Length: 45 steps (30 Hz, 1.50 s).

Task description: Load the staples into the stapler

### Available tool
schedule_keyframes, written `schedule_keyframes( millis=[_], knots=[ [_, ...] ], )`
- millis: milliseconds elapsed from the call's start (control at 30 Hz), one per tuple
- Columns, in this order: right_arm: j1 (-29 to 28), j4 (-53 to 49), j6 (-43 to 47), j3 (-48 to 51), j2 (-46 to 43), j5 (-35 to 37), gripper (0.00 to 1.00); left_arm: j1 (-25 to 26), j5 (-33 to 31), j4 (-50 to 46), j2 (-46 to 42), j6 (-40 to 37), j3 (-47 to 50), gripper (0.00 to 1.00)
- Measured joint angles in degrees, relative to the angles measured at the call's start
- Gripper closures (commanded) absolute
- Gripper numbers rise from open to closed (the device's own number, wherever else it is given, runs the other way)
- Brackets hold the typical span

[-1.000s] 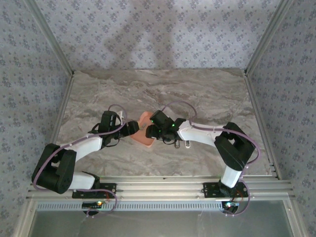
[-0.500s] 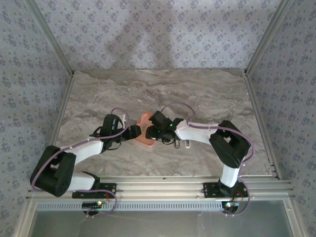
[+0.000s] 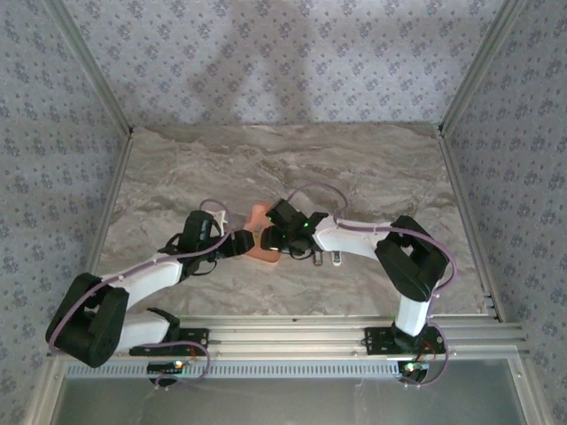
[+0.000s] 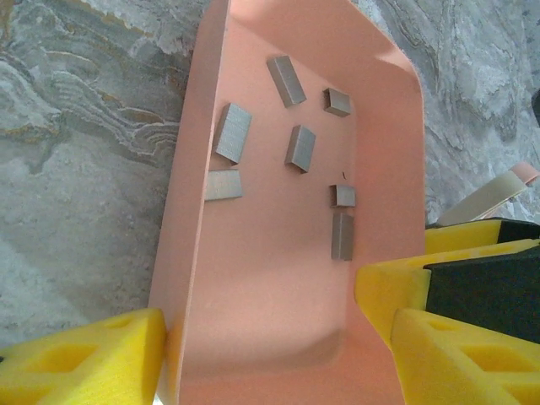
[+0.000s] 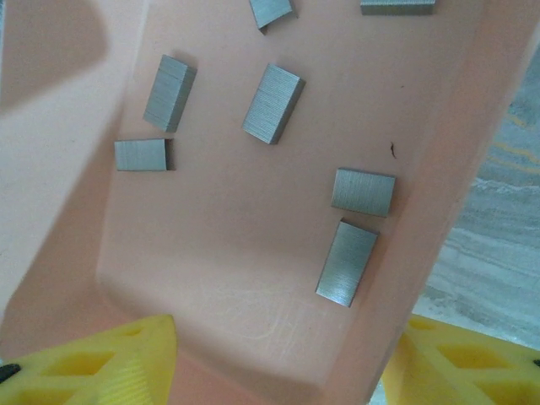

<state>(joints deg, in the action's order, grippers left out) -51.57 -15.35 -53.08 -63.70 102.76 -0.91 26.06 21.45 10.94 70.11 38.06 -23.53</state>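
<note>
Drawn nearer my base, my left hand [image 3: 237, 244] pinches the tray [image 4: 181, 211] by its walls (right hand [image 3: 267, 239] straddles it, grip unclear); opposed pulls could tip its loose staples [image 4: 299, 148] onto the desk [image 4: 76, 169].

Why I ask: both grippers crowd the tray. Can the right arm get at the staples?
Probably yes. The right gripper hovers open just over the tray, with loose staples lying bare on its floor. The left gripper seems to clamp the tray's outer walls and covers none of them.
</note>
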Motion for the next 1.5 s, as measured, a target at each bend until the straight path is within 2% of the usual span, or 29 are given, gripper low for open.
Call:
schedule_keyframes(
  millis=[633,900,1267,1500],
  knots=[
    [-2.08,-3.93,0.42,-1.29,0.31,0.7,0.34,1.49,-0.04,-2.32,-8.68,1.09,6.21,0.28],
    [-2.75,-10.12,0.52,-2.27,-0.96,4.11,0.34,1.31,-4.42,-7.63,-16.61,2.14,7.08,0.2],
    [-3.45,-20.63,0.48,-15.23,-2.71,7.8,0.35,-5.73,-12.09,-13.88,-26.47,4.68,7.13,0.15],
    [-3.15,-26.75,-0.55,-26.12,5.35,7.54,0.36,-6.27,-15.8,-15.63,-26.88,3.28,7.13,0.12]
  ],
)
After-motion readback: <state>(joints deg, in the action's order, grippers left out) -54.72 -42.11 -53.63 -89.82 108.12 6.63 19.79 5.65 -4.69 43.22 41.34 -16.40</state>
